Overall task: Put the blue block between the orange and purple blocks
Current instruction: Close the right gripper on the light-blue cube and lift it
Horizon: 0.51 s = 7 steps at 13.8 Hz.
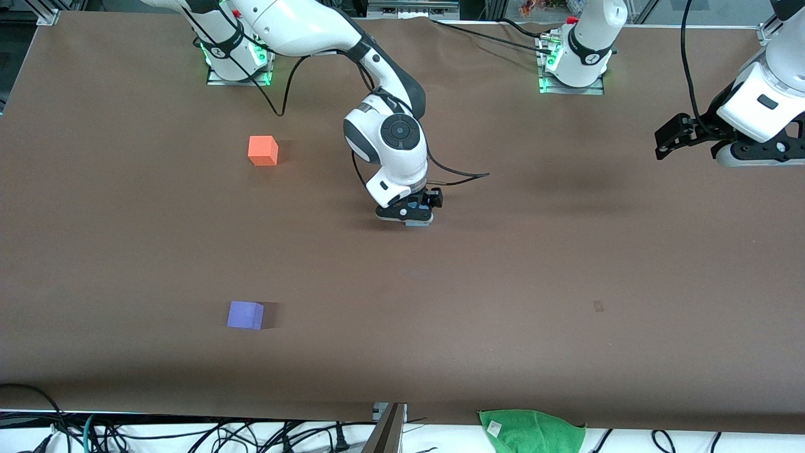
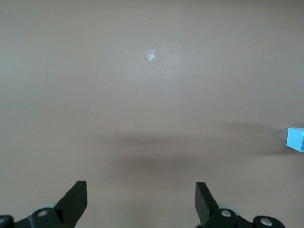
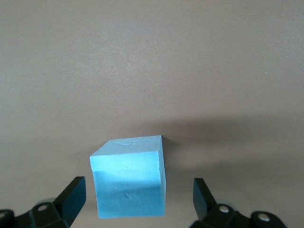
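Blue block (image 3: 129, 178) sits mid-table between the spread fingers of our right gripper (image 3: 137, 199); we judge it light, stiff, matte, best pinched on two flat sides, while our left gripper (image 2: 141, 199) waits agape.

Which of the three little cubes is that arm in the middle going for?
The blue block. It sits on the table between the open fingers of the right gripper, while the orange block and purple block lie apart from it, toward the right arm's end.
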Motion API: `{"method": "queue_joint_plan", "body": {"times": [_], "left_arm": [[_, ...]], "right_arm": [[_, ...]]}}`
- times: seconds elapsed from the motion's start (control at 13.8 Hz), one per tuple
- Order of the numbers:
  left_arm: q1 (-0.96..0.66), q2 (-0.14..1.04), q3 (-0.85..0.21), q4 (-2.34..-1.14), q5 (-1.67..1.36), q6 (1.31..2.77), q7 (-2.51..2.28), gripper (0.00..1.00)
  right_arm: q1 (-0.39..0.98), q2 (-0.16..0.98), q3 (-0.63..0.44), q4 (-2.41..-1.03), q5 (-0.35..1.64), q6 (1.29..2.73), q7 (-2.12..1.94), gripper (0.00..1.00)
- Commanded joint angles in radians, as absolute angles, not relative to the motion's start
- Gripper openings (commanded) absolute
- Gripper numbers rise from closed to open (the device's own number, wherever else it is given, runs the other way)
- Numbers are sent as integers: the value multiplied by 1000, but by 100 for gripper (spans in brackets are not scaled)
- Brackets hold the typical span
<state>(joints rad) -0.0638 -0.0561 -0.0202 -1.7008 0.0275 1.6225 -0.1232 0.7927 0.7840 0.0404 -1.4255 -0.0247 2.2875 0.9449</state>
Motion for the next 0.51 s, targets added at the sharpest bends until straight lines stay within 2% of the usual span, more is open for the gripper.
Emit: {"method": "queue_joint_plan", "body": {"times": [0.0,0.43], "left_arm": [[-63,-35,-17,-1664,8,1595,-101,100],[-61,-32,-18,-1661,8,1582,-101,100]], "right_arm": [[813,807,31,-1410,-70,2312,963,100],[831,838,29,-1410,-84,2342,963,100]]}}
